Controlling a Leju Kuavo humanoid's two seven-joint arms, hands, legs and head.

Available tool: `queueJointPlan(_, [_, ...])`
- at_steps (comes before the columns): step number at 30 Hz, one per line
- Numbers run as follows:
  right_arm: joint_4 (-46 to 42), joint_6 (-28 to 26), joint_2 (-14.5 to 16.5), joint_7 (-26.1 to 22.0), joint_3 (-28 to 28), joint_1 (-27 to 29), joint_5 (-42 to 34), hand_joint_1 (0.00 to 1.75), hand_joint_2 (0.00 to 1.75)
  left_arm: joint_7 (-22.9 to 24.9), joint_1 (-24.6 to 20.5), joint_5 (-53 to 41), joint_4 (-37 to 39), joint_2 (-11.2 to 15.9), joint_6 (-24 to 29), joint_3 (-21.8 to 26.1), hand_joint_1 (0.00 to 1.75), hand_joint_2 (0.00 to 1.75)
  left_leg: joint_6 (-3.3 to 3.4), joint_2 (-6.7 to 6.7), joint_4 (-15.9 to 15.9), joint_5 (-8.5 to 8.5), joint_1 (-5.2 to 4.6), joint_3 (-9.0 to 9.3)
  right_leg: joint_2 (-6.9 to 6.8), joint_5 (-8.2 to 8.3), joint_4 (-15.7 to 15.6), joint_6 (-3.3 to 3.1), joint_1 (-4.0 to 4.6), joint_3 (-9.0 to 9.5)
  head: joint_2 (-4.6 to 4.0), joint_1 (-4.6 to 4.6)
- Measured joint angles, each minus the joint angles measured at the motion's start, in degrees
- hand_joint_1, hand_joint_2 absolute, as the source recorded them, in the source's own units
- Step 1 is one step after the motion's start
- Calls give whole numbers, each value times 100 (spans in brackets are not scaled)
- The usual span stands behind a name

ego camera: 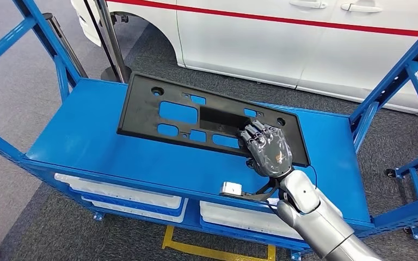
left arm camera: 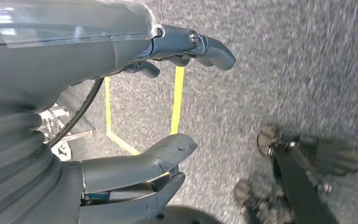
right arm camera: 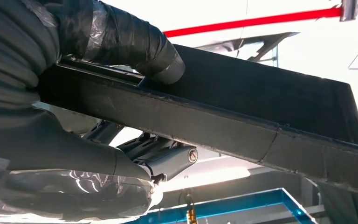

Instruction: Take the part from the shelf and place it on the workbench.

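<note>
- Shelf (ego camera: 87, 141): blue steel cart w/ flat top deck; white car (ego camera: 283, 43) behind it, grey carpet floor around.
- Panel (ego camera: 158, 92): the part, a long black plastic plate w/ cut-out windows, held up above the deck. Long axis runs left-right from the robot's side, slightly skewed, far-left corner nearer the car. In the right wrist view its near edge (right arm camera: 261, 135) looks lifted off the deck, tho can't tell how far.
- Right hand (ego camera: 266, 149): clamped on the panel's near edge toward its right end, thumb (right arm camera: 135, 42) on one face, fingers (right arm camera: 168, 156) curled over the other. Grip is well off-centre, so most of the plate's length hangs to the left of the hold. My guess: it'll want to droop or twist on the carry.
- Left hand (left arm camera: 135, 116): hanging down over the floor, fingers apart, holding nothing. Right arm is clearly the nearer one.
- Yellow tape (left arm camera: 177, 100): floor marking below the left hand.
</note>
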Motion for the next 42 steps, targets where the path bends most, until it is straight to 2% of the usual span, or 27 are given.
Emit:
queueJointPlan(1, [-13, 7, -15, -26, -1, 15, -48, 175, 175, 6, 0, -5, 0, -1, 4, 1, 0, 175, -12, -2, 27, -8, 8, -13, -3, 153, -129, 13, -20, 58, 1, 1])
queueJointPlan(2, [-29, 15, -27, -51, -3, 19, -108, 175, 175, 11, -1, -10, 0, -3, 9, 1, 0, 175, -34, -4, 62, -22, 18, -27, -9, 369, -453, 26, -42, 214, 1, 1])
queueJointPlan(4, [-83, 49, -41, -113, -9, 20, -258, 175, 175, 22, -4, -19, 0, -4, 16, 2, 0, 175, -104, -9, 135, -48, 28, -59, -1, 645, -1100, 28, -42, 534, -1, -1])
queueJointPlan(6, [-150, 114, -49, -186, -12, 25, -405, 175, 175, 35, -8, -38, 0, -3, 26, 5, 0, 175, -190, -18, 169, -32, 19, -85, 25, 695, -1312, -13, -8, 617, -1, -2])
queueJointPlan(9, [-233, 196, -56, -246, -11, 38, -533, 175, 175, 58, -9, -60, 1, -7, 33, 8, 0, 175, -308, -29, 204, -39, 31, -145, 25, 779, -1317, -147, -7, 523, -1, -1])
queueJointPlan(11, [-289, 249, -56, -268, -11, 43, -612, 175, 175, 70, -7, -67, 2, -11, 36, 8, 0, 175, -347, -22, 546, -376, 47, -287, 11, 860, -1337, -259, -8, 439, 0, -2])
queueJointPlan(13, [-328, 307, -56, -293, -11, 49, -704, 175, 175, 73, -8, -73, 2, -11, 40, 8, 0, 175, -364, -17, 1266, -874, 42, -516, 2, 939, -1327, -324, 28, 328, 0, -2])
queueJointPlan(14, [-336, 332, -56, -308, -11, 57, -746, 175, 175, 73, -10, -75, 2, -11, 43, 9, 0, 175, -362, -16, 1595, -1031, 35, -594, -2, 979, -1320, -340, 52, 269, -1, -3])
queueJointPlan(15, [-344, 352, -57, -319, -11, 68, -781, 175, 175, 74, -12, -77, 2, -11, 45, 9, 0, 175, -347, -16, 1773, -1078, 25, -593, -6, 1020, -1313, -352, 80, 209, -1, -3])
queueJointPlan(16, [-353, 362, -57, -328, -11, 79, -807, 175, 175, 75, -14, -79, 2, -11, 46, 9, 0, 175, -315, -17, 1739, -1016, 11, -490, -8, 1061, -1309, -361, 110, 153, -1, -3])
queueJointPlan(17, [-369, 369, -58, -333, -11, 87, -827, 175, 175, 76, -16, -85, 2, -12, 47, 9, 0, 175, -260, -19, 1485, -880, -12, -277, -7, 1103, -1306, -368, 140, 101, -1, -3])
queueJointPlan(20, [-446, 373, -63, -337, -13, 88, -845, 175, 175, 85, -33, -110, 2, 7, 50, 9, 0, 175, -53, -14, 319, -639, -113, 498, -11, 1229, -1316, -344, 172, 18, -1, -1])
queueJointPlan(21, [-465, 374, -66, -337, -13, 88, -845, 175, 175, 87, -37, -114, 2, 13, 51, 9, 0, 175, -16, -12, 117, -631, -140, 606, -18, 1270, -1330, -314, 155, 13, -1, -1])
queueJointPlan(23, [-498, 377, -71, -337, -14, 88, -846, 175, 175, 90, -38, -116, 2, 13, 55, 9, 0, 175, 1, -12, 3, -541, -172, 599, -25, 1371, -1388, -236, 133, 14, -1, -3])
queueJointPlan(25, [-523, 380, -83, -339, -16, 85, -847, 175, 175, 91, -45, -117, 2, 7, 56, 9, 0, 175, 40, 16, -127, -373, -144, 558, -17, 1281, -1362, -172, 135, -33, 0, 0])
queueJointPlan(26, [-527, 383, -90, -341, -17, 80, -847, 175, 175, 91, -49, -117, 2, 4, 56, 9, 0, 175, 53, 31, -187, -275, -116, 515, -13, 1082, -1223, -141, 138, -86, -1, 3])
queueJointPlan(28, [-528, 393, -101, -348, -18, 78, -858, 175, 175, 91, -54, -118, 2, 0, 56, 9, 0, 175, 64, 51, -215, -132, -93, 378, -15, 502, -625, -84, 98, -232, -1, 9])
queueJointPlan(29, [-528, 401, -104, -356, -18, 84, -875, 175, 175, 93, -52, -120, 2, -3, 56, 9, 0, 175, 52, 56, -202, -78, -91, 295, -17, 311, -285, -55, 74, -286, 0, 9])
queueJointPlan(30, [-528, 414, -106, -372, -18, 90, -902, 175, 175, 96, -49, -122, 2, -8, 56, 9, 0, 175, 40, 61, -179, -29, -87, 209, -19, 254, -30, -28, 51, -298, 0, 9])
queueJointPlan(31, [-533, 436, -107, -398, -18, 94, -944, 175, 175, 98, -47, -125, 2, -14, 56, 9, 0, 175, 24, 65, -146, 16, -80, 117, -19, 327, 68, -3, 32, -237, 0, 9])
queueJointPlan(33, [-564, 520, -108, -470, -18, 94, -1068, 175, 175, 99, -48, -133, 2, -28, 56, 9, 0, 175, -21, 65, -37, 85, -54, -78, -21, 626, -296, 38, -4, 161, -1, 10])
queueJointPlan(35, [-625, 620, -109, -539, -17, 86, -1211, 175, 175, 100, -49, -140, 2, -36, 61, 9, 0, 175, -83, 55, 86, 133, -46, -237, -15, 630, -1010, 27, 3, 675, -1, 5])
queueJointPlan(36, [-656, 653, -110, -572, -16, 82, -1268, 175, 175, 101, -47, -144, 2, -36, 65, 9, 0, 175, -119, 50, 126, 160, -49, -276, -7, 561, -1250, -6, 17, 815, -1, 5])
queueJointPlan(37, [-683, 676, -113, -600, -14, 78, -1314, 175, 175, 101, -46, -149, 2, -36, 68, 9, 0, 175, -159, 45, 141, 196, -53, -302, 2, 501, -1360, -54, 39, 861, -1, 1])
queueJointPlan(39, [-723, 712, -118, -641, -9, 75, -1372, 175, 175, 105, -35, -156, 3, -36, 71, 10, 0, 175, -237, 38, 151, 255, -38, -332, -1, 569, -1378, -167, 42, 792, 0, 7])
queueJointPlan(40, [-737, 739, -120, -665, -7, 73, -1410, 175, 175, 109, -33, -158, 4, -38, 71, 11, 0, 175, -271, 35, 197, 188, -28, -378, -11, 623, -1374, -226, 39, 740, 0, 7])
queueJointPlan(42, [-779, 873, -120, -787, -2, 71, -1606, 175, 175, 116, -30, -162, 7, -43, 71, 11, 0, 175, -321, 31, 580, -265, -5, -528, -31, 753, -1385, -321, 31, 602, 0, 7])
